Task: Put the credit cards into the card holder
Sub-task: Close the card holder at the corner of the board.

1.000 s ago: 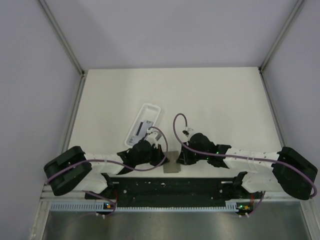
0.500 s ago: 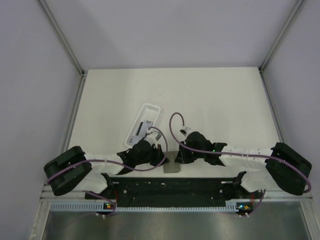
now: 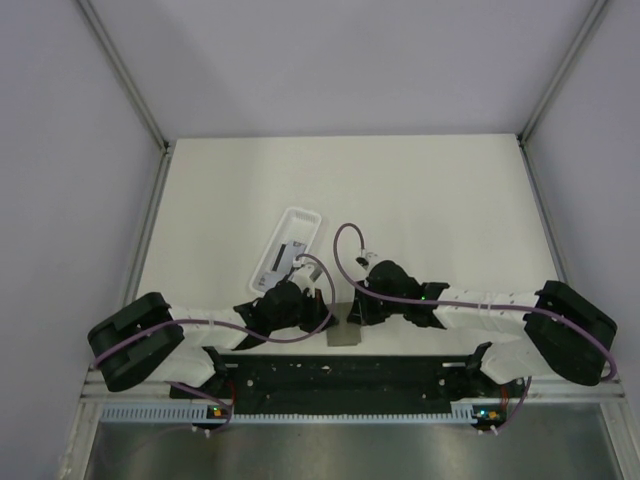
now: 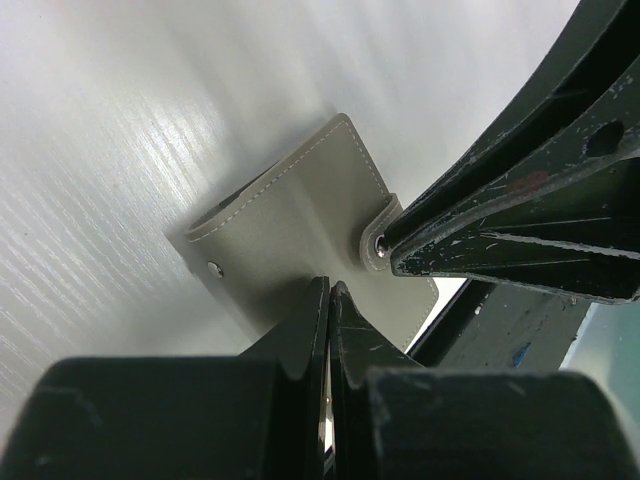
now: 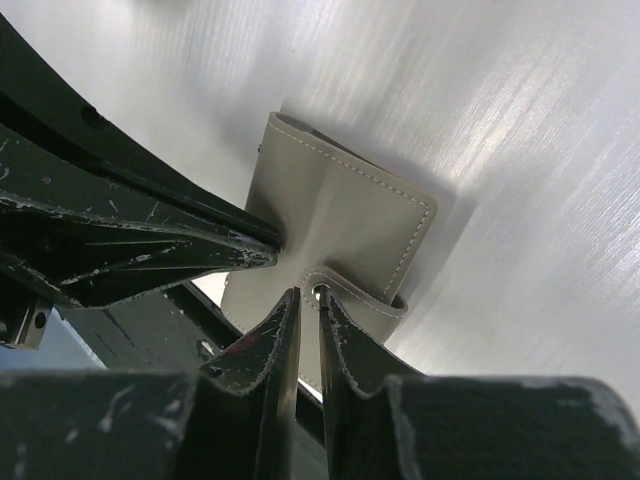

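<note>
The table [image 3: 400, 200] is carrying the folded card holder [image 3: 343, 335] at its near edge. The right pincer [image 5: 307, 295], narrowly parted, is pinching the holder's clasp strap [image 5: 360, 292]. The left pincer [image 4: 329, 287], pressed together, is touching the holder's edge.

- plain white table [image 3: 400, 190]
- long white tray [image 3: 302, 214] sits angled, left of centre
- grey wallet [image 3: 344, 335] lies folded near the front edge, close to the tray
</note>
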Robot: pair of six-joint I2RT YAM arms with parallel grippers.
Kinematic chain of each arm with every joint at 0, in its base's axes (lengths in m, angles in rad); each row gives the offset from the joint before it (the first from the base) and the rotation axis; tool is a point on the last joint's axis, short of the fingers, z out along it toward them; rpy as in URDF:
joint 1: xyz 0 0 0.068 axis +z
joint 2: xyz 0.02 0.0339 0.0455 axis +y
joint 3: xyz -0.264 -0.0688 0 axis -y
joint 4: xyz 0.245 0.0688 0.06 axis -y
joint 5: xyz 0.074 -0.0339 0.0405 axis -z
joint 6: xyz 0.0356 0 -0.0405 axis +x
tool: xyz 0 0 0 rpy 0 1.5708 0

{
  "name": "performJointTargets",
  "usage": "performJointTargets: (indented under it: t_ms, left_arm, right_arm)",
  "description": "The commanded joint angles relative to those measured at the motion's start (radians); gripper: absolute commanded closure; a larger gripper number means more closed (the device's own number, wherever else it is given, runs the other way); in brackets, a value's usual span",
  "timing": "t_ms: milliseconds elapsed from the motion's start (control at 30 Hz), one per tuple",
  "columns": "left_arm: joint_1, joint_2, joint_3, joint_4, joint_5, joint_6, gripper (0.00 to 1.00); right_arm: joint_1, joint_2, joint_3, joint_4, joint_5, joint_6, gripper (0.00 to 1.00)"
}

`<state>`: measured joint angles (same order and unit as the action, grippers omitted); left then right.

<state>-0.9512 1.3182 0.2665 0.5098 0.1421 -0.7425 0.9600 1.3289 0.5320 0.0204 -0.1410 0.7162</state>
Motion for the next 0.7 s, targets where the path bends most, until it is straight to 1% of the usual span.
performJointTargets:
  t_ms: [0, 533, 667]
  left_arm:
    - [-0.004, 0.001, -0.016, 0.009, 0.013, -0.003, 1.00]
    - [-0.006, 0.004, -0.018, 0.013, 0.011, -0.005, 1.00]
    - [-0.004, 0.006, -0.016, 0.015, 0.013, -0.006, 1.00]
  right_arm:
    - [0.000, 0.010, 0.037, 0.027, 0.004, -0.017, 0.87]
    - [0.013, 0.044, 0.069, -0.019, 0.029, -0.044, 0.87]
    - [0.025, 0.064, 0.091, -0.072, 0.044, -0.055, 0.87]
